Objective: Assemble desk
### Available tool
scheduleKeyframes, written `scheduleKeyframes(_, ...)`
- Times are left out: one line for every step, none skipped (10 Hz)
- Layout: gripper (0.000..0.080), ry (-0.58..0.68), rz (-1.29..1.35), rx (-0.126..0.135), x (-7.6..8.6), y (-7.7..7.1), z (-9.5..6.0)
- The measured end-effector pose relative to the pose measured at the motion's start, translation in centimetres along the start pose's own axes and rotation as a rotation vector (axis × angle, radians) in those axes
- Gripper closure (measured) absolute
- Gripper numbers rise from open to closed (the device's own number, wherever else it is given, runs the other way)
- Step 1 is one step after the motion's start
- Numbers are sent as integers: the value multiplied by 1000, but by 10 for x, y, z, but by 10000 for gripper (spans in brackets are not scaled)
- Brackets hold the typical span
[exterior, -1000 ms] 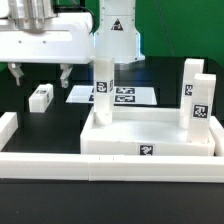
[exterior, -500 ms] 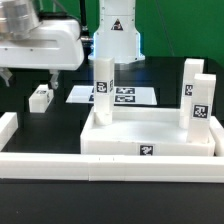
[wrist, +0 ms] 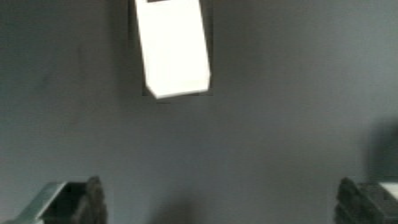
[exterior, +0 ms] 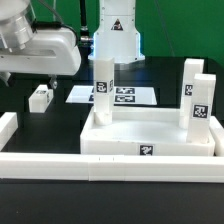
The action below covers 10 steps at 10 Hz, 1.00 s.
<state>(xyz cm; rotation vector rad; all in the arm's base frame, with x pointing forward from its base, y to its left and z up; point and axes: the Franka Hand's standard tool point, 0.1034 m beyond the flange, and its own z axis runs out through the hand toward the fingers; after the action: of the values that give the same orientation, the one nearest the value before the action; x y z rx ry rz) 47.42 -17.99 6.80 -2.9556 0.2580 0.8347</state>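
On the dark counter (exterior: 40, 140) I had the desk's large white rectangular tray-like plastic slab (exterior: 148, 140) near the front rail, on the exterior view's right, with three short white tagged block legs already upright on it: one (exterior: 101, 90) at its far left corner, two (exterior: 195, 96) at its right end. A fourth loose white leg (exterior: 40, 97) lay flat on the counter, well apart on the exterior view's left. Over the last second my arm had swung leftward, carrying the pincer (wrist: 222, 200) above that loose leg (wrist: 175, 50). The pincer stood wide and empty, its fingertips (wrist: 71, 200) apart over bare counter. I judged this the approach for picking up the fourth leg.
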Motion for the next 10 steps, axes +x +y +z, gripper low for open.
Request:
scheduleKeyframes(150, -60, -1, -36, 0, 6, 4)
scheduleKeyframes(150, -131, -4, -43, -4, 7, 8)
scheduleKeyframes(150, -156, -17, -68, -3, 9, 16)
scheduleKeyframes(150, -188, -47, -86, -6, 10, 22)
scheduleKeyframes(150, -235, -44, -79, -12, 8, 27)
scheduleKeyframes(150, -336, -30, -68, -17, 8, 29)
scheduleKeyframes(150, -409, -22, -70, -14, 8, 31)
scheduleKeyframes(150, -455, -17, -68, -16, 8, 34)
scheduleKeyframes(150, -556, 0, -49, -26, 7, 39)
scheduleKeyframes(150, -667, 19, -37, -32, 8, 46)
